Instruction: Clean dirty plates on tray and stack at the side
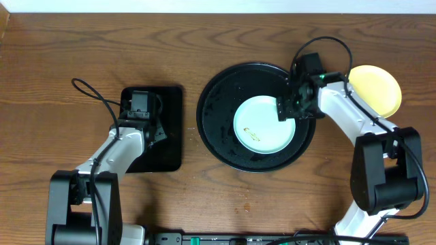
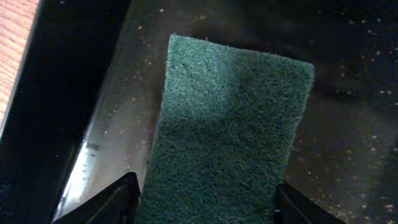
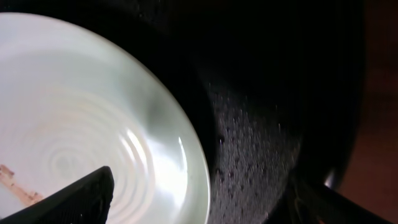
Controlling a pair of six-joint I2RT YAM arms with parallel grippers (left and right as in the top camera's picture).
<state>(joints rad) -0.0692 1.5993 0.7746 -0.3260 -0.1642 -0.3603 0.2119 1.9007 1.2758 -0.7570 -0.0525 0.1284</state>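
A pale aqua plate (image 1: 264,124) with a brown smear (image 3: 15,183) lies inside the round black tray (image 1: 211,129). On the wooden tabletop to the right of the tray rests a pale yellow plate (image 1: 378,88). My right gripper (image 1: 286,109) hangs open over the aqua plate's right rim. In the right wrist view one finger is above the plate (image 3: 93,124) and the other above the tray (image 3: 261,155), the right gripper (image 3: 199,186) straddling the rim. My left gripper (image 2: 205,208) is shut on a green scouring pad (image 2: 230,137), with the left gripper (image 1: 151,126) low over the rectangular tray.
A smaller rectangular black tray (image 1: 170,146) sits left of the round one; its speckled floor (image 2: 348,124) shows under the pad. Bare wood-grain tabletop (image 1: 225,197) lies in front of the trays. The arm bases stand at the front corners.
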